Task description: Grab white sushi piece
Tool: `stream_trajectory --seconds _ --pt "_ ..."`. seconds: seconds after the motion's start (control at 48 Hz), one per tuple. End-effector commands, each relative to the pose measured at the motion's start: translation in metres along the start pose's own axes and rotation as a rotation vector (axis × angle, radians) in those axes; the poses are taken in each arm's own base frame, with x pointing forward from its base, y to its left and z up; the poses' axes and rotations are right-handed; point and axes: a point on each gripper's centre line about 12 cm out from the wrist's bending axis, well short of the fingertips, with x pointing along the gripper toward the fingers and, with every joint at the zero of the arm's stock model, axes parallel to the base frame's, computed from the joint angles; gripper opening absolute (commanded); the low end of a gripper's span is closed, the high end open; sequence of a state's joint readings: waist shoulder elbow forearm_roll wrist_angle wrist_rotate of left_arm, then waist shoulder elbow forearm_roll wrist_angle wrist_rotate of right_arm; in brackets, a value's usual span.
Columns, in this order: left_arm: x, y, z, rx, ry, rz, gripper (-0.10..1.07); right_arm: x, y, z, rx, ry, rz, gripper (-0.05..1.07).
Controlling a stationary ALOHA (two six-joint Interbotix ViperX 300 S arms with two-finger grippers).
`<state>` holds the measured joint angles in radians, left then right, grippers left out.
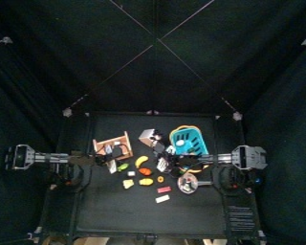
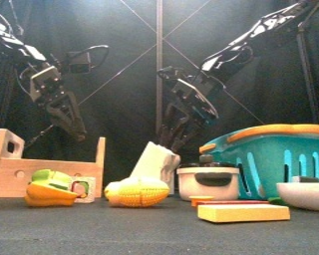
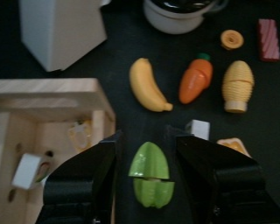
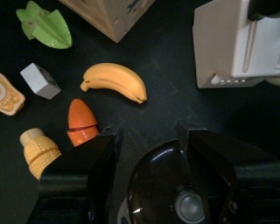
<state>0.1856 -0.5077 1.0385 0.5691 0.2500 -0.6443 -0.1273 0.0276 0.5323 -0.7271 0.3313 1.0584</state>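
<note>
The white sushi piece (image 3: 199, 129) is a small white cube with a dark side. It lies on the black table between a green vegetable (image 3: 152, 173) and a carrot (image 3: 196, 79). It also shows in the right wrist view (image 4: 39, 80). My left gripper (image 3: 146, 144) is open and hangs over the green vegetable, with the sushi just outside one jaw. My right gripper (image 4: 150, 140) is open above a lidded pot (image 4: 178, 188), apart from the sushi. In the front view the sushi shows in front of the wooden rack.
A banana (image 3: 149, 83), corn (image 3: 236, 85), a white block (image 3: 60, 31) and a wooden rack (image 3: 38, 122) lie around the sushi. A teal basket (image 2: 262, 149) and a bowl (image 2: 306, 194) stand at the right. A yellow bar (image 2: 242, 211) lies in front.
</note>
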Motion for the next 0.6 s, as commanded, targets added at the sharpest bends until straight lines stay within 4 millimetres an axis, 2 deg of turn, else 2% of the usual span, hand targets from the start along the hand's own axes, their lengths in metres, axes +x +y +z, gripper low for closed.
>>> stream_trajectory --seconds 0.0,0.104,0.208,0.375,0.583 --pt "-0.005 0.015 0.006 -0.039 -0.033 0.040 0.81 -0.004 0.002 0.007 0.001 -0.022 0.010 0.87" --pt "-0.006 0.031 0.006 -0.061 -0.033 0.089 0.81 -0.003 0.002 0.006 -0.002 -0.018 0.009 0.87" --pt "-0.004 0.045 0.003 0.005 -0.019 0.144 0.81 -0.001 0.002 0.005 -0.009 -0.016 0.006 0.87" --pt "0.001 0.056 0.000 0.077 0.005 0.179 0.81 0.001 0.001 0.003 -0.010 -0.009 0.001 0.87" --pt "0.008 0.067 -0.008 0.029 0.049 0.207 0.82 0.002 0.001 0.002 -0.009 -0.005 0.000 0.87"
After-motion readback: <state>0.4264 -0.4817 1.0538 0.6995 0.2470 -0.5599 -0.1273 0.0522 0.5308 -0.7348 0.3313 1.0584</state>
